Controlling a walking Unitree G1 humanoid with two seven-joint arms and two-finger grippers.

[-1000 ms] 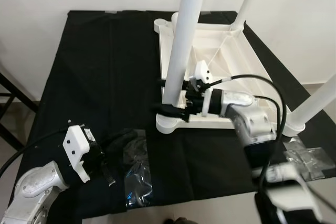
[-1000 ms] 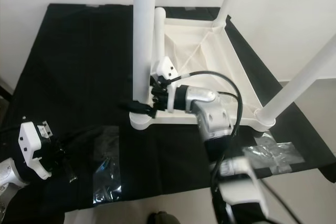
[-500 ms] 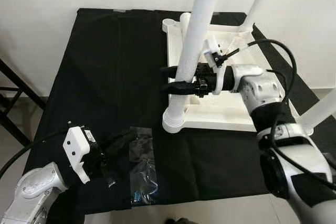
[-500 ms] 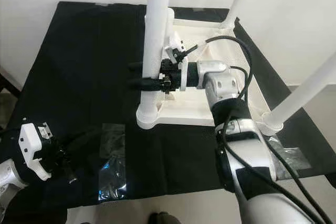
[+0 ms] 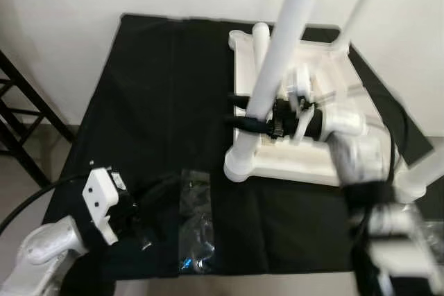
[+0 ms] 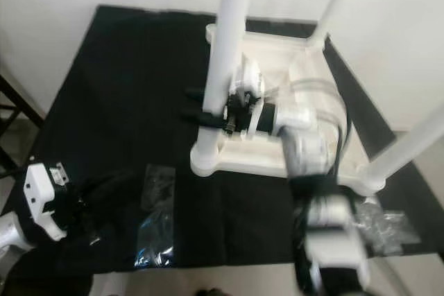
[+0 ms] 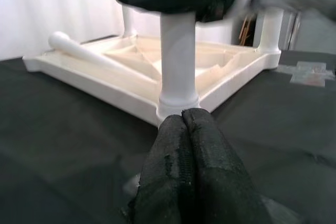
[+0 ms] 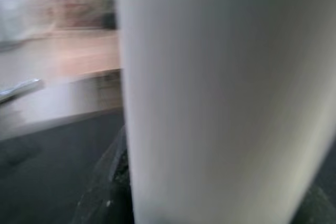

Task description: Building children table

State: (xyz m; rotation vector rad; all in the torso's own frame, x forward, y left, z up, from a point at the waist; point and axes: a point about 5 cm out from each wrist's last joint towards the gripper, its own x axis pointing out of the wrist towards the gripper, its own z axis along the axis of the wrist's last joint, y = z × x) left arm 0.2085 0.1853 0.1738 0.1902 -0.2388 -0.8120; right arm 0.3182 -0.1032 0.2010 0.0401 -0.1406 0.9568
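A white children's table (image 5: 298,166) lies upside down on a black cloth, with three legs standing up from its corners. My right gripper (image 5: 233,110) is shut on the near-left leg (image 5: 288,39), a little above its base, one black finger on each side. The right wrist view has that leg (image 8: 210,98) very close. One loose leg (image 7: 84,51) lies inside the frame. My left gripper (image 7: 184,124) rests shut and empty on the cloth at the near left, beside a clear plastic bag (image 5: 196,220).
A black metal rack (image 5: 21,116) stands off the cloth's left edge. More clear plastic bags (image 6: 388,223) lie at the near right corner. A white wall runs behind. The cloth's far left part (image 5: 159,102) is bare.
My right gripper has slid up the near-left leg from its base. The whole picture has shifted with the camera. My left gripper has stayed where it was.
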